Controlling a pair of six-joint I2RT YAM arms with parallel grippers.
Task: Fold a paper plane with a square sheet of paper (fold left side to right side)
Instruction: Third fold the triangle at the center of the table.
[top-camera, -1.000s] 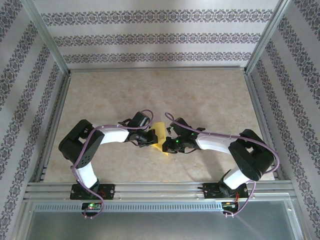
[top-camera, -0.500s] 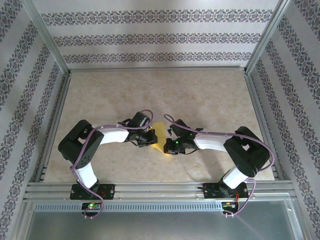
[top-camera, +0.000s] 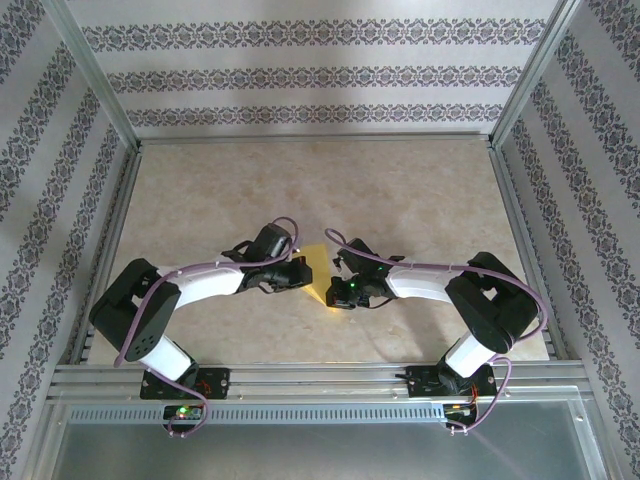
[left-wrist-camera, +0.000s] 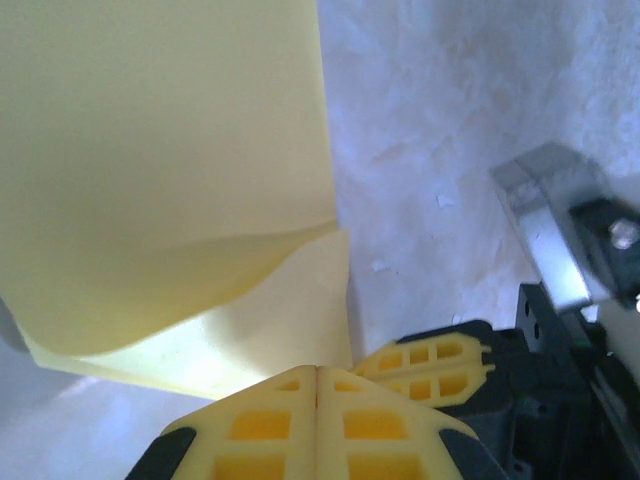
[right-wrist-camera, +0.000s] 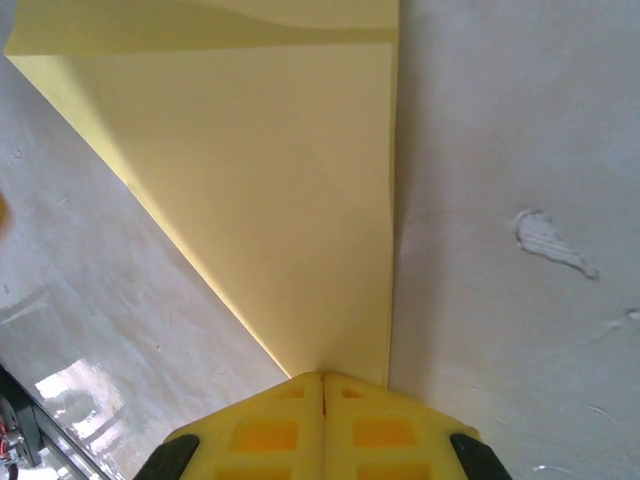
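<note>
Paper (top-camera: 318, 268): creased, curling up on worktop (top-camera: 400, 190)
Left gripper (left-wrist-camera: 316, 385): jaws pressed together, at its edge
Right gripper (right-wrist-camera: 322, 390): jaws pressed together — at its point

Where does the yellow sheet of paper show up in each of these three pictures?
Top external: the yellow paper lies mid-table, near the picture's centre.
Left wrist: the yellow paper spreads over the upper left, one layer curling up, above the left fingers.
Right wrist: the yellow paper narrows from the top edge to a point at the right fingers.
Shared landmark: the pale marbled table beneath it in all three.
</note>
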